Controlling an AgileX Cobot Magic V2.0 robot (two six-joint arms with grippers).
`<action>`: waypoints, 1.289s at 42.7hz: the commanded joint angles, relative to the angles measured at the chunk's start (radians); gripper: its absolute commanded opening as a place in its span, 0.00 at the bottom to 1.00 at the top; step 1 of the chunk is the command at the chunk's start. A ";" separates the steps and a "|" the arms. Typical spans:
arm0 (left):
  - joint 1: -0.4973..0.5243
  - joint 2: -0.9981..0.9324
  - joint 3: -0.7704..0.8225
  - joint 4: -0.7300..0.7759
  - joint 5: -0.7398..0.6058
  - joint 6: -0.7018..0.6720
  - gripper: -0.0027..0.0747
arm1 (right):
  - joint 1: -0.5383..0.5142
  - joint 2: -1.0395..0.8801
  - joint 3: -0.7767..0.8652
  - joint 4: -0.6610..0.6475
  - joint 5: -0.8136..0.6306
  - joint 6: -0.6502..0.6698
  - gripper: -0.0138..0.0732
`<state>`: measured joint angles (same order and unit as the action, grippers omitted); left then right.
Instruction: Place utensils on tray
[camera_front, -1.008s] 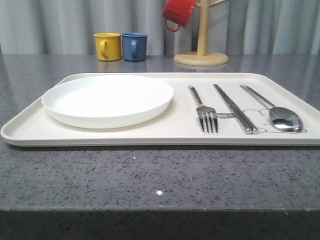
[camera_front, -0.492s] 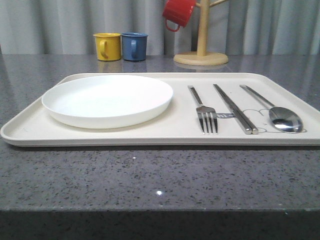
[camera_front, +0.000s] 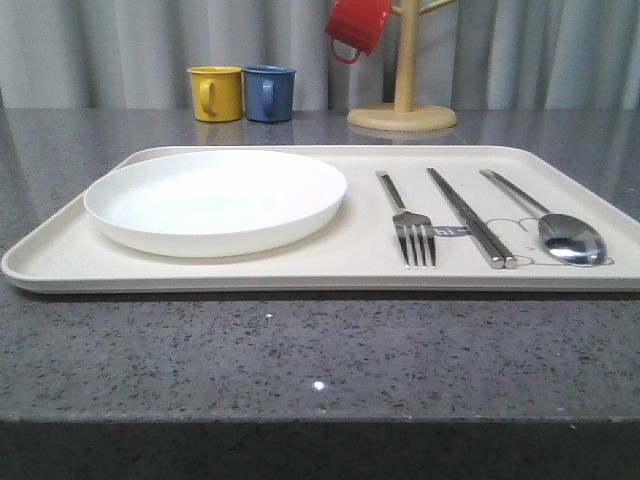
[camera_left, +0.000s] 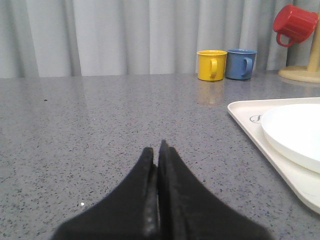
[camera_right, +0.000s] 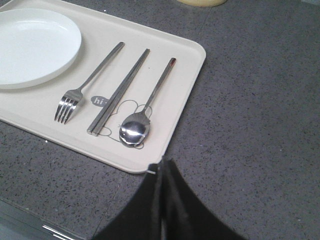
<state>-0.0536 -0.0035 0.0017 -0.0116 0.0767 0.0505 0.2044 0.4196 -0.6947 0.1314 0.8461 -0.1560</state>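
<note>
Fork (camera_front: 410, 222), chopsticks (camera_front: 470, 217) and spoon (camera_front: 560, 228) lie side by side on the tray's (camera_front: 60, 255) right half, long axes running near-to-far, tines and bowl toward the frame's bottom. Nothing has shifted since earlier. Left hand (camera_left: 159, 152) and right hand (camera_right: 161, 167) are both closed, empty, over the counter (camera_front: 300, 350).

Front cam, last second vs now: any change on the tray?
Nothing visibly changed. The fork, chopsticks and spoon lie where they did on the tray beside the plate; the mugs behind are unmoved.
</note>
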 joint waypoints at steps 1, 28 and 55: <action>-0.008 -0.022 0.020 -0.010 -0.086 -0.011 0.01 | -0.001 0.006 -0.022 -0.006 -0.071 -0.008 0.08; -0.008 -0.020 0.020 -0.010 -0.084 -0.011 0.01 | -0.100 -0.168 0.224 -0.020 -0.401 -0.008 0.08; -0.008 -0.020 0.020 -0.010 -0.084 -0.011 0.01 | -0.153 -0.438 0.689 -0.111 -0.858 0.219 0.08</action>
<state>-0.0536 -0.0035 0.0017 -0.0116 0.0767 0.0481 0.0707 -0.0007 -0.0152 0.0775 0.1244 -0.0445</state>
